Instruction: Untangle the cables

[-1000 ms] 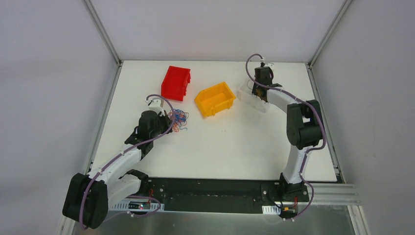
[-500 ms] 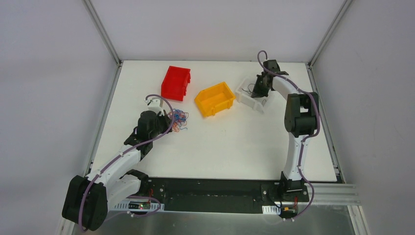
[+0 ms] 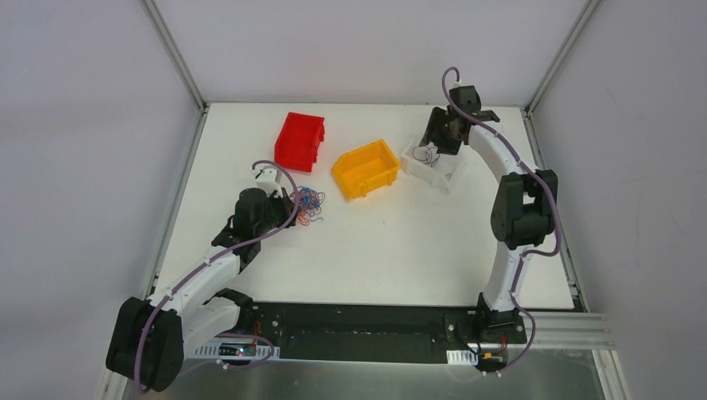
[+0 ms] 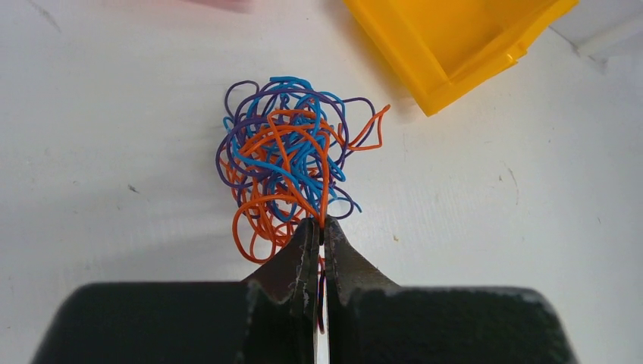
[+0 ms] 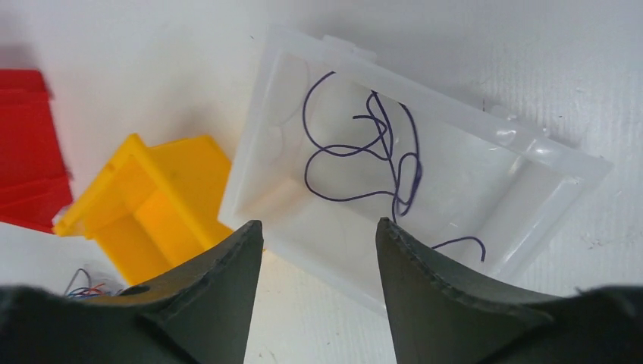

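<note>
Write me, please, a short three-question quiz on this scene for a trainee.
1. True or false: the left gripper is shut on the tangle.
2. Which bin holds the loose purple cable? A red bin, B yellow bin, C clear bin.
3. Fill in: the right gripper hovers over the clear bin with its jaws ____.
Key: 1 true; 2 C; 3 open.
</note>
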{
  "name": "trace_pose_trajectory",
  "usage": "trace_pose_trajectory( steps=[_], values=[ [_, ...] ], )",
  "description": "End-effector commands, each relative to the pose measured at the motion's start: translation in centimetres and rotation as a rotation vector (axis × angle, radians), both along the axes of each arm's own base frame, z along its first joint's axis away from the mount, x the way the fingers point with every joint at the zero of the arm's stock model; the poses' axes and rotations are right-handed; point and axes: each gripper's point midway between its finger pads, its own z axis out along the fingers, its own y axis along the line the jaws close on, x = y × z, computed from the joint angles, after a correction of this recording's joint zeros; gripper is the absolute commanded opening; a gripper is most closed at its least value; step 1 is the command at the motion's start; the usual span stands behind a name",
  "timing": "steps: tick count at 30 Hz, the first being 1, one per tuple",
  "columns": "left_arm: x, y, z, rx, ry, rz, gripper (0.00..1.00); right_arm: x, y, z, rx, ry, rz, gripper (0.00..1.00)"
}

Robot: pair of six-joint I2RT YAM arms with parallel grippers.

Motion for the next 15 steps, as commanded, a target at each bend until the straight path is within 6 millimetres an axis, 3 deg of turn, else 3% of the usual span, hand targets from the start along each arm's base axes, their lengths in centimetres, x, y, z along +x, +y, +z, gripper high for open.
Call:
trace_pose_trajectory(
  steps=[1, 5, 9, 15],
  values=[
    [0.5, -2.2, 2.2, -0.043, -0.080, -0.111, 0.01, -0.5, 0.0, 7.1, 0.050, -0.140, -0.025, 0.61],
    [-0.2, -4.2, 3.1, -0.075, -0.112, -0.225, 0.00, -2.7, 1.0, 8.4, 0.112, -0.147, -0.030, 0.66],
    [-2.1, -7.7, 5.1, -0.114, -0.206, -0.418, 0.00, -5.9, 2.5, 8.0, 0.194, -0.150, 0.006, 0.66],
    [-6.0, -12.3, 6.9, -0.097, -0.328, -0.673, 0.00, -11.1, 1.8, 8.0, 0.245, -0.231, 0.011, 0.66]
  ],
)
